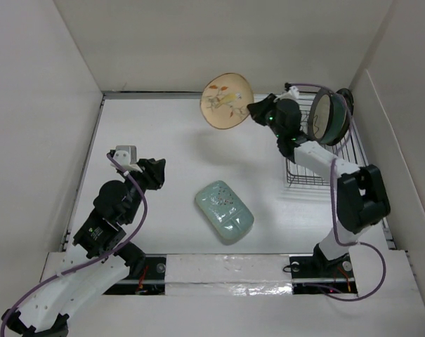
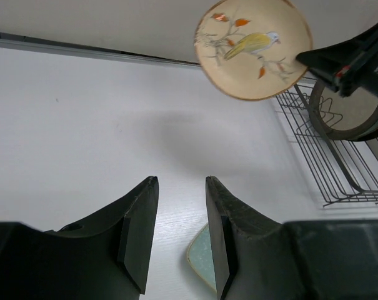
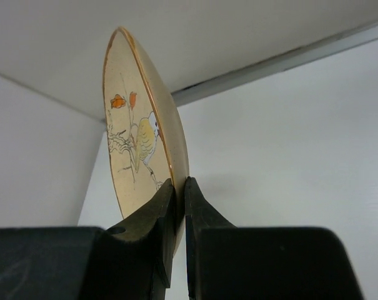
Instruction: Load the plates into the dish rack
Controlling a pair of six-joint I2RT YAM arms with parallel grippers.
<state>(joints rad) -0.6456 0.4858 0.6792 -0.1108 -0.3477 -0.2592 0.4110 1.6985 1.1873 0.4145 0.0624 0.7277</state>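
Right gripper (image 3: 180, 184): the two fingers are pressed nearly together on the right rim of the tan round plate with bird-and-leaf print (image 3: 142, 150). The plate is held on edge in the air, printed face toward the front of the table, over the far part of the white table (image 1: 163, 133), just left of the dark wire dish rack (image 1: 317, 172).

The rack stands along the right wall. A dark-rimmed round plate (image 1: 329, 118) stands upright at its far end; the nearer wires are bare.

Left gripper (image 2: 181, 181): the fingers are parted by a moderate gap with nothing between them. The pale-green speckled oblong plate (image 1: 224, 210) lies flat mid-table, to this gripper's right and apart from it. Bare tabletop lies between the oblong plate and the left and far walls.
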